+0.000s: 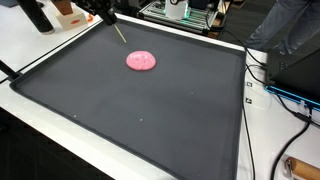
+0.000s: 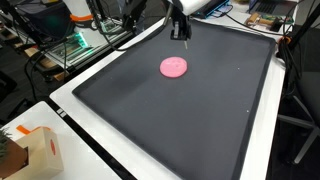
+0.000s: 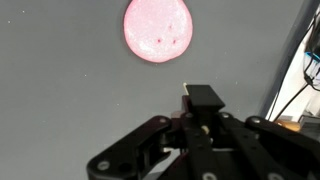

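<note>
Exterior view: flat round pink disc (image 1: 141,61), soft-looking, lies on black mat (image 1: 150,120) covering white desk (image 1: 45,125). Gripper (image 1: 103,14) beyond disc, apart from it, closed on thin tan stick (image 1: 118,32); stick slants toward disc.

Exterior view: gripper (image 2: 180,28) near mat's far edge; disc (image 2: 174,67) near, untouched.

Wrist view: gripper (image 3: 203,105) jaws drawn together; disc (image 3: 157,30) ahead.

Risk: thin stick likely swivels or slips in grip on contact. Off-centre push likely skids disc across mat.
</note>
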